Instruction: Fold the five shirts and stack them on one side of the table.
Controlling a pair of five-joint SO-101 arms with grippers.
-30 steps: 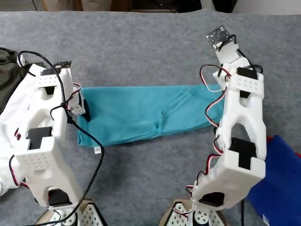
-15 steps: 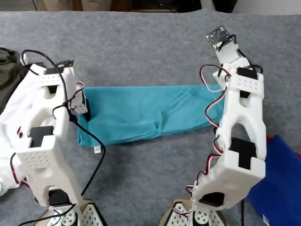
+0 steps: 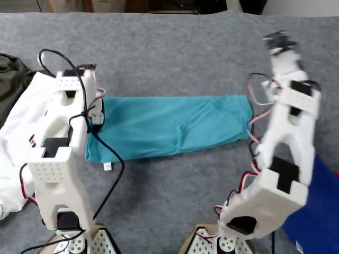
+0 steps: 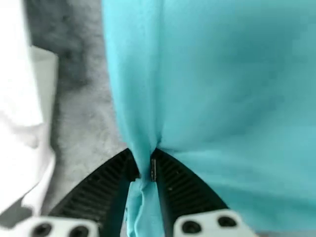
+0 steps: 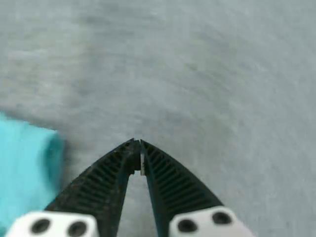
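Teal fabric lies across the middle of the grey felt table cover (image 3: 169, 47): the teal shirt (image 3: 169, 127), folded into a long flat band that runs from one arm to the other. A small white tag (image 3: 107, 166) pokes out at its near corner on the left side.

The left gripper (image 3: 97, 114) sits at the left end of that band. From its own wrist camera the left gripper (image 4: 146, 170) has its black ridged jaws pinched tight on a bunched fold along the edge of the teal shirt (image 4: 222, 89), with cloth gathered between the tips and trailing back between the fingers. Just beside it a pale white shirt (image 4: 19, 98) lies on the felt.

From above, that white shirt (image 3: 16, 132) is spread loosely under and beside the left arm (image 3: 58, 159), and a dark green garment (image 3: 8, 69) is heaped at the table's far left edge, touching the white one.

The right arm (image 3: 286, 132) stands just past the band's right end. Its right gripper (image 5: 137, 148) has the jaws pressed together with nothing between them, above bare felt (image 5: 197, 74), the end of the teal shirt (image 5: 24, 163) off to one side and apart from the tips.

A blue shirt (image 3: 318, 211) lies at the near right edge, partly behind the right arm.
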